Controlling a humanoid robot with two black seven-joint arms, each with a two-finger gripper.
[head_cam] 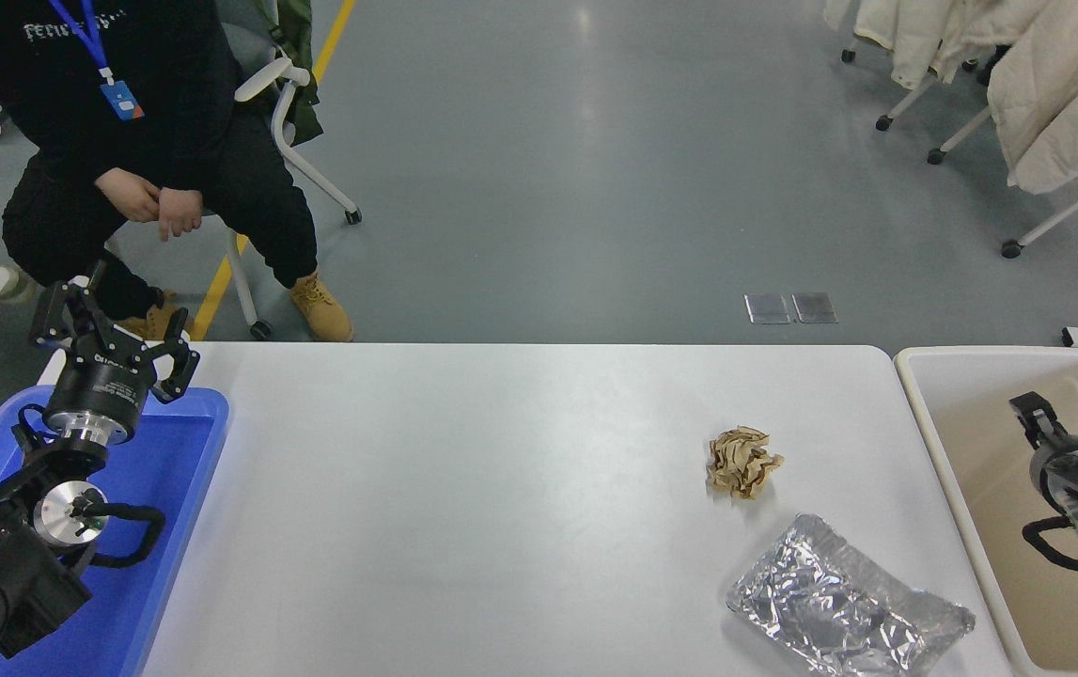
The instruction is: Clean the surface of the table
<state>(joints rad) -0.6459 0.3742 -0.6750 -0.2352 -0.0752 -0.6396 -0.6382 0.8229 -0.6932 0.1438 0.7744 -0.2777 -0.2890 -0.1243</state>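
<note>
Two scraps on the table surface: paper wad, foil.

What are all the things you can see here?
Table surface: one, white, centre.
Crumpled paper: one, tan, on the table's right part.
Foil tray: one, silver, crushed, near right corner of table.
Blue tray: one, left of table.
Beige bin: one, right of table.
Chair: white frame, far left.
Coats: pale cream, on chairs, top right.
Floor plates: two, grey, beyond table.
Person: one, black clothes, tan boots, seated top left.
Left pincer: black, open, above blue tray.
Right pincer: black, over beige bin.
</note>
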